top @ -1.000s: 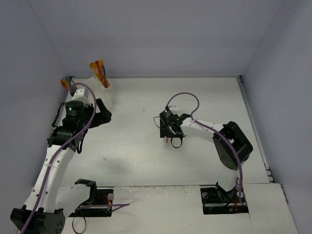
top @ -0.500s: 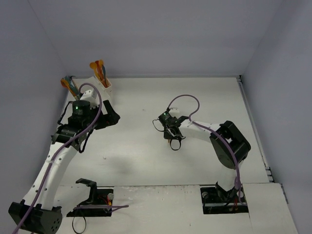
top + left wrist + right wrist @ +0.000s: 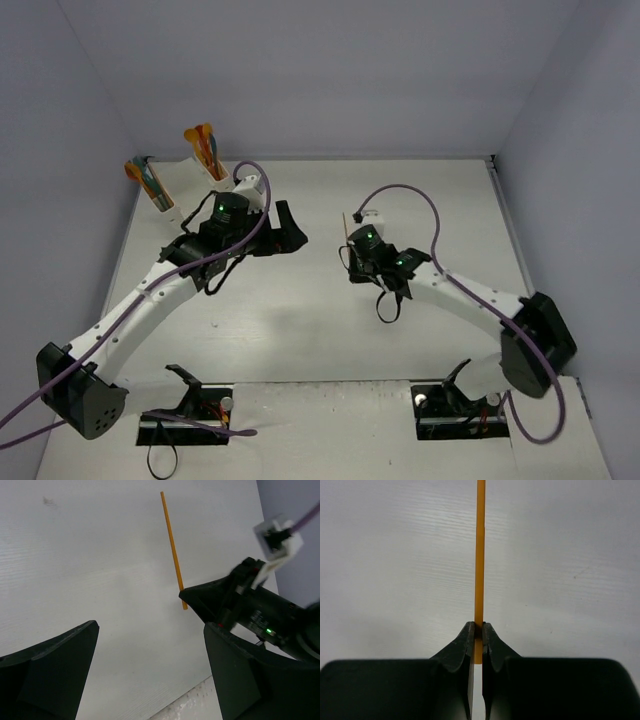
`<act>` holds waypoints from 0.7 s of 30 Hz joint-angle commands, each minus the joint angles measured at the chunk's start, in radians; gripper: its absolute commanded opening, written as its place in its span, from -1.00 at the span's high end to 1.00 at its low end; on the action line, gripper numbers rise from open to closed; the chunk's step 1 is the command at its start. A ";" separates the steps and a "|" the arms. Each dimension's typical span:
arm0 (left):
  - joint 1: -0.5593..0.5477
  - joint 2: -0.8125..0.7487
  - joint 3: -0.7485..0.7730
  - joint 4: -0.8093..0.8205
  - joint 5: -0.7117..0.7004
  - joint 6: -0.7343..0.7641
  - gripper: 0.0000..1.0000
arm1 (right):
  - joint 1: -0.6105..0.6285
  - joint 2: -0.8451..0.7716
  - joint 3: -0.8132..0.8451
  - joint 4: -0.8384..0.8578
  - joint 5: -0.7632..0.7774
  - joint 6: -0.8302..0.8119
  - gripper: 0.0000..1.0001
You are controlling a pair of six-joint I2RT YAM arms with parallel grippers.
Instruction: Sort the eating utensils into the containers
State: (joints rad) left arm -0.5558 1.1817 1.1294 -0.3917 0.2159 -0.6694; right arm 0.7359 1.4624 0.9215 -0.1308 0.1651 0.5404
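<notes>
So the right pincer [image 3: 478, 628] is clamped shut on the near end of a thin orange utensil [image 3: 480, 555]. It sticks out sideways from the fingertips, long axis crosswise to the pincer, pointing at the far side of the desk [image 3: 420, 200]. The left pincer [image 3: 150, 630] hangs wide open and empty just beside it, facing it. The bins [image 3: 225, 187] are way off in the far-left corner, nearer the left arm, so a handoff looks likely imo.

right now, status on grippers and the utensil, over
Right gripper shut on orange utensil. Left gripper open, empty. Left arm sits between utensil and containers.
</notes>
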 commanded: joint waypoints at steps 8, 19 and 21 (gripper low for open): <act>-0.101 0.139 0.146 0.258 -0.065 -0.064 -0.69 | 0.033 -0.333 -0.036 0.220 -0.290 -0.224 1.00; -0.127 0.209 0.175 0.331 -0.163 -0.103 0.00 | 0.033 -0.359 -0.025 0.234 -0.342 -0.230 1.00; -0.139 0.218 0.176 0.341 -0.169 -0.107 0.31 | 0.033 -0.359 -0.021 0.234 -0.343 -0.232 1.00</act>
State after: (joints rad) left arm -0.6711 1.3918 1.2438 -0.1521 0.0797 -0.7497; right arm 0.7631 1.1338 0.8841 0.0273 -0.1492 0.3300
